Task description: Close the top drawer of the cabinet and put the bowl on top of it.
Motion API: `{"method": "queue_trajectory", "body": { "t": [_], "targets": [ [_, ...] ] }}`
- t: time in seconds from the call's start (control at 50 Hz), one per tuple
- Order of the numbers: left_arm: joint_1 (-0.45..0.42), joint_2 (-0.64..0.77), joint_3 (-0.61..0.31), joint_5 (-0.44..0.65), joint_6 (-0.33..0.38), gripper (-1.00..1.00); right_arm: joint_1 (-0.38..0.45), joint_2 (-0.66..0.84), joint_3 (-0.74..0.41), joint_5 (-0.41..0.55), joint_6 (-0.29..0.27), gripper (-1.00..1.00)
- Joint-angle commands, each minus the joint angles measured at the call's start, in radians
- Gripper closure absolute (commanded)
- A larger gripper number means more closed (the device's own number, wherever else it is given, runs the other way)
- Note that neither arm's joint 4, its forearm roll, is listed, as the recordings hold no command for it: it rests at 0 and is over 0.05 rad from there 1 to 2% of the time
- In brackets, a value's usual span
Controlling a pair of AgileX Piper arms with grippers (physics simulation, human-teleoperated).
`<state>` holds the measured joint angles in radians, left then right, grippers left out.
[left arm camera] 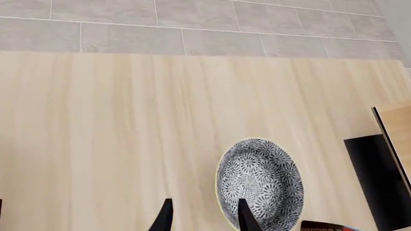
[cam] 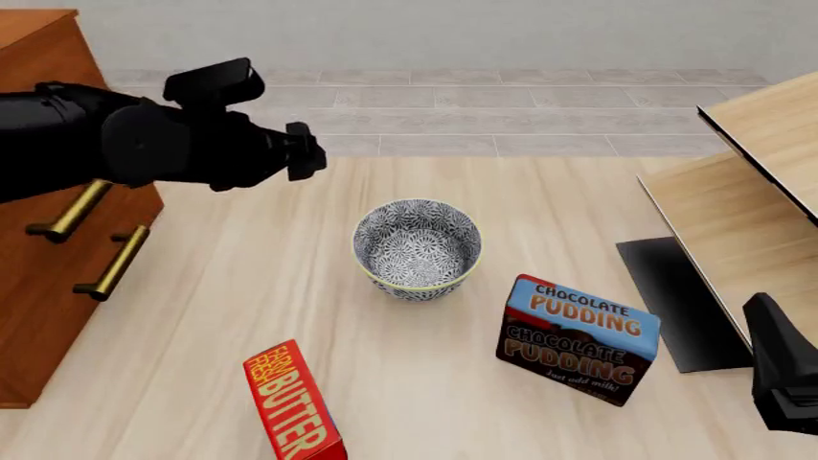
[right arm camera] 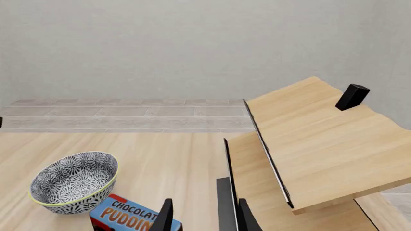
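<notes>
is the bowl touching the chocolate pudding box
Apart. The front view shows a strip of bare table between the bowl and the chocolate pudding box; the bowl sits farther back and to the left of the box.

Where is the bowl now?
In the front view, the bowl stands upright on the table's middle, left of the pudding box, behind the butter box.

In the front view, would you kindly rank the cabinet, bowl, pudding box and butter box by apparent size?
1. cabinet, though cut off by the frame
2. pudding box
3. bowl, close to the pudding box
4. butter box, nearest the camera and partly cropped, so unsure
</notes>
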<state>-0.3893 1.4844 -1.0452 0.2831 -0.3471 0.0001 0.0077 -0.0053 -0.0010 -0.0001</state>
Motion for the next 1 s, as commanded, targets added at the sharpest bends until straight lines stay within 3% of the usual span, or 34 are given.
{"method": "queue_trajectory", "body": {
  "t": [0.02,1.0],
  "targets": [
    [-0.003,0.039,0.001,-0.028,-0.01,-1.0,0.0,-0.001,0.001,0.0,0.0,-1.0],
    [-0.034,0.206,0.008,-0.165,-0.063,-1.0,0.0,-0.001,0.001,0.0,0.0,-1.0]
  ]
}}
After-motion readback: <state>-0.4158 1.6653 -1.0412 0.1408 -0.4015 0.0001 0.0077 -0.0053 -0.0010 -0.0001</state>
